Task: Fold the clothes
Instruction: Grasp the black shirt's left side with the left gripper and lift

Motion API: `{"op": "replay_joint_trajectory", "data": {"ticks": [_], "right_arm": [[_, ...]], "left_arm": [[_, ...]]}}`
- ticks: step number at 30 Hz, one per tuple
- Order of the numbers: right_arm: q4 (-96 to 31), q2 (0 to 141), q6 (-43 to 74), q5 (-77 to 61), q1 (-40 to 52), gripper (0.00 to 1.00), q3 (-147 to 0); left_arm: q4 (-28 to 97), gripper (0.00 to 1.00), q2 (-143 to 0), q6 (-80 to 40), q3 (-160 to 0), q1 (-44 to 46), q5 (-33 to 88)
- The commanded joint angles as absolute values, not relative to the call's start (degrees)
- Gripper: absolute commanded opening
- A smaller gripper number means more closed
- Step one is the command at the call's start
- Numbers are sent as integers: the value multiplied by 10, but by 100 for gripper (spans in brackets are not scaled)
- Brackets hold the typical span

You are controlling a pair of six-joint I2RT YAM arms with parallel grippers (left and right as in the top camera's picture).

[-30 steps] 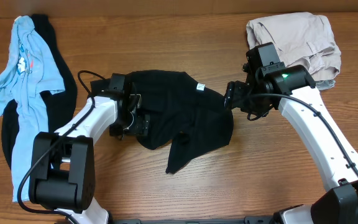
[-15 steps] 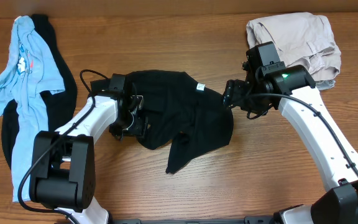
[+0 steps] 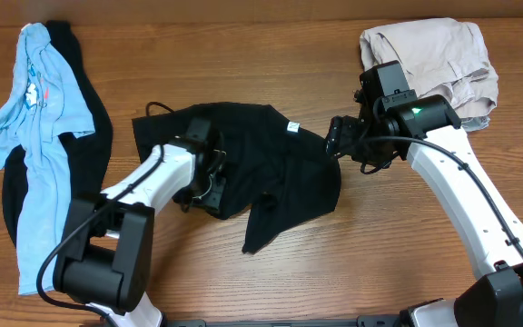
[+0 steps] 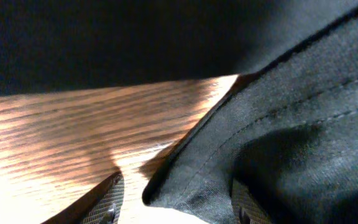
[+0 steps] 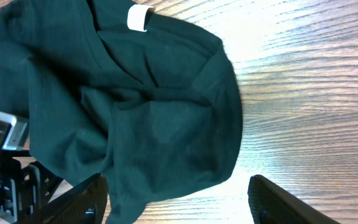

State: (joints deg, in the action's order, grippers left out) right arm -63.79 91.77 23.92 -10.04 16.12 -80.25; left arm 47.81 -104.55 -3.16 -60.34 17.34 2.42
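A crumpled black shirt [image 3: 271, 168] with a white neck tag [image 3: 292, 126] lies mid-table. My left gripper [image 3: 209, 179] is at its left side, low on the table. In the left wrist view the jaws [image 4: 178, 202] are open, and a hemmed edge of the black shirt [image 4: 278, 143] lies between the fingertips. My right gripper [image 3: 337, 141] hovers at the shirt's right edge. Its jaws [image 5: 179, 199] are wide open and empty, above the black shirt [image 5: 142, 106] and its tag [image 5: 138, 17].
A light blue shirt [image 3: 39, 100] lies over another black garment [image 3: 84, 77] at the far left. A beige garment [image 3: 434, 54] is bunched at the back right, behind the right arm. Bare wood [image 3: 379, 263] runs along the front.
My left gripper has moved right, in over the black shirt's front-left edge, and a flap of the shirt now shows to its left. The right arm has barely moved.
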Motion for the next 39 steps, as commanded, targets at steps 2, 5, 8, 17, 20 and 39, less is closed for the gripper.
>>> {"op": "replay_joint_trajectory", "data": {"ticks": [2, 5, 8, 17, 20, 39], "right_arm": [[-638, 900, 236, -94, 160, 76, -814], [-638, 900, 236, -94, 160, 76, -814], [-638, 900, 236, -95, 160, 76, -814], [-650, 900, 236, -104, 166, 76, -813], [-650, 900, 240, -107, 180, 75, -813], [-550, 908, 255, -103, 326, 75, -757]], "left_arm": [[479, 43, -1091, -66, -566, 200, -5], [469, 29, -1091, -80, -566, 200, -12], [451, 14, -1091, -95, -566, 200, -2], [467, 4, -1090, -79, -621, 185, 70], [546, 4, -1089, -57, -720, 161, 70], [760, 4, -1089, -48, -1423, 51, 70]]}}
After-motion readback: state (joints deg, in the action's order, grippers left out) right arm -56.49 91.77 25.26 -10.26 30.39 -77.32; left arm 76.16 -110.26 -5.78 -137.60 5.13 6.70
